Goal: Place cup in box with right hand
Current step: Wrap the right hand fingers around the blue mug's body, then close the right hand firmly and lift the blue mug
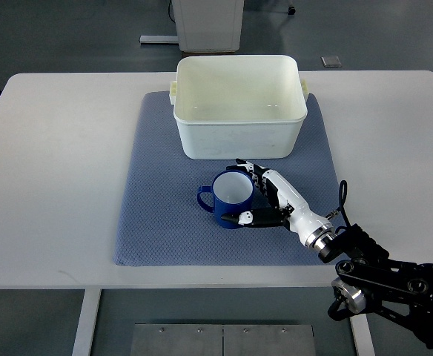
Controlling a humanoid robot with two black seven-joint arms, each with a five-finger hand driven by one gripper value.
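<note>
Your right hand (255,194) comes in from the lower right and wraps its fingers (246,218) around the cup (230,196). You see the white bench (61,178) carrying a blue mat (157,222). On the mat, the box (239,104) sits just behind the cup, apart from it.

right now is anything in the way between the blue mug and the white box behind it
Only the right hand's fingers reach between them. The blue ceramic mug, with the right hand wrapped around it, stands on the blue-grey mat just in front of the white plastic box. Only the box's near wall has to be cleared, and the box looks empty.
</note>
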